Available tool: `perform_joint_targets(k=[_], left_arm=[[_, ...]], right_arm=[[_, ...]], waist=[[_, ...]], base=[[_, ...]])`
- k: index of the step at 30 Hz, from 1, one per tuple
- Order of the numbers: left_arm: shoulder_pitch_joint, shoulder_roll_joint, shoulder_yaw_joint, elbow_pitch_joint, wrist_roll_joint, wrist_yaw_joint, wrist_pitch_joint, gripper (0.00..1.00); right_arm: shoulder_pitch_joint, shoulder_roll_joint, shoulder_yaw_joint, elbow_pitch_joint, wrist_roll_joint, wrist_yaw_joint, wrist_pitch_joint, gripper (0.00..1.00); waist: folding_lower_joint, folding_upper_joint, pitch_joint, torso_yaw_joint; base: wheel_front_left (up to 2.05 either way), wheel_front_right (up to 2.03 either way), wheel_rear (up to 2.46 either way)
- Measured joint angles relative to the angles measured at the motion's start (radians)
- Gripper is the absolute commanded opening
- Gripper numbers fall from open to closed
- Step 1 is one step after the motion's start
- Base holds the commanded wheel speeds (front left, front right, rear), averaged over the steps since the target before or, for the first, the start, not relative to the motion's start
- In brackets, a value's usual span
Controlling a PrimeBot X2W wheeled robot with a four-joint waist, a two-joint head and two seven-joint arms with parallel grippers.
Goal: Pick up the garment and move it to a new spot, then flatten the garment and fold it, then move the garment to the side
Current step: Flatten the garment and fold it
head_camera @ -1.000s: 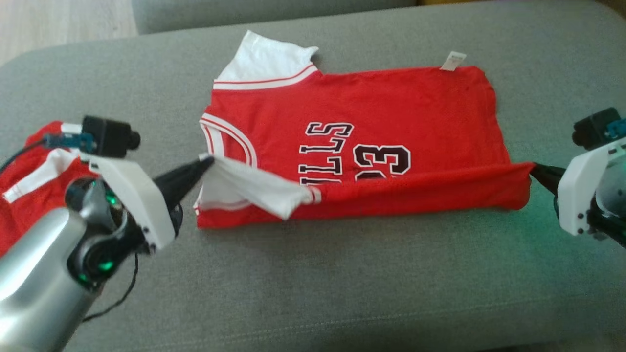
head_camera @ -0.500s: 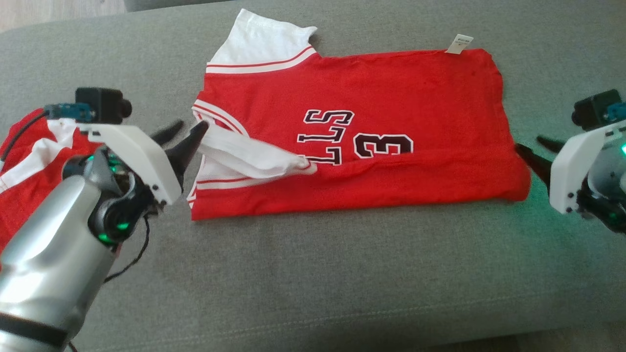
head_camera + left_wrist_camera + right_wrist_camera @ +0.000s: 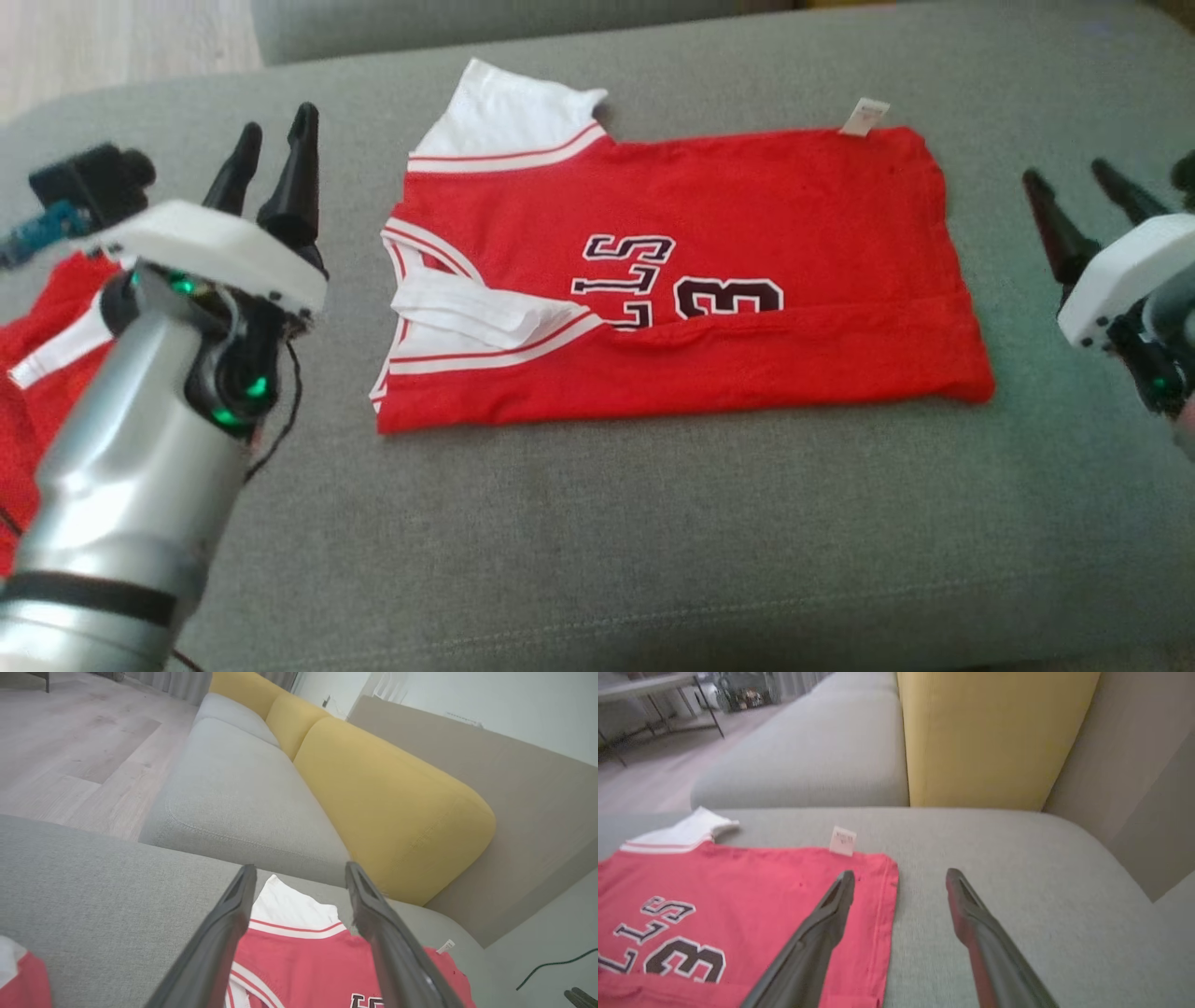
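The garment (image 3: 709,224) is a red jersey with white sleeves and black lettering, lying flat on the grey cushion (image 3: 597,523) with its near long edge folded over. It also appears in the left wrist view as the garment (image 3: 299,961) and in the right wrist view as the garment (image 3: 738,896). My left gripper (image 3: 275,140) stands open to the left of the jersey's collar end, fingers pointing away, holding nothing. At the jersey's hem end, off to its right, my right gripper (image 3: 1064,182) is open and empty too. A white tag (image 3: 864,117) sticks out at the far hem.
A second red and white cloth (image 3: 37,373) lies at the cushion's left edge under my left arm. Beyond the cushion are another grey seat (image 3: 238,793), yellow backrests (image 3: 387,802) and wood floor (image 3: 60,751).
Both grippers have opened and let go of the jersey's near edge, which now lies folded flat. Both have lifted and drawn away from the cloth, fingers pointing to the far side.
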Motion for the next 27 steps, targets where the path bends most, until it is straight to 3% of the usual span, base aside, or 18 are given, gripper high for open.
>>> perform_joint_targets(k=[3, 5, 11, 13, 19, 27], left_arm=[[0.033, -0.010, 0.011, -0.008, -0.002, -0.005, -0.029, 1.00], [0.106, -0.011, 0.038, -0.025, 0.011, -0.002, -0.063, 1.00], [0.265, -0.030, 0.136, -0.176, 0.149, 0.020, -0.072, 1.00], [0.292, -0.042, 0.165, -0.207, 0.176, 0.023, -0.072, 1.00], [0.484, -0.146, 0.267, -0.303, 0.305, 0.005, -0.072, 1.00], [0.588, -0.228, 0.283, -0.246, 0.422, -0.040, -0.072, 1.00]], right_arm=[[0.000, 0.021, -0.038, 0.047, -0.023, 0.000, -0.053, 1.00], [0.004, 0.053, -0.131, 0.068, -0.031, 0.000, -0.074, 1.00], [0.091, 0.073, -0.448, -0.100, -0.241, 0.000, -0.077, 1.00], [0.131, 0.080, -0.505, -0.131, -0.280, 0.000, -0.077, 1.00], [0.444, 0.222, -0.779, -0.331, -0.523, 0.000, -0.077, 1.00], [0.653, 0.371, -0.932, -0.489, -0.703, 0.000, -0.077, 1.00]], waist=[[0.0000, 0.0000, -0.016, 0.002], [0.0000, 0.0000, -0.042, 0.005], [0.0000, 0.0000, -0.076, 0.004], [0.0000, 0.0000, -0.082, 0.004], [0.0000, 0.0000, -0.103, -0.003], [-0.0001, 0.0000, -0.107, -0.023]], base=[[0.00, 0.00, 0.00], [0.00, 0.00, 0.00], [0.00, 0.00, 0.00], [0.00, 0.00, 0.00], [0.00, 0.00, 0.00], [0.00, 0.00, 0.00]])
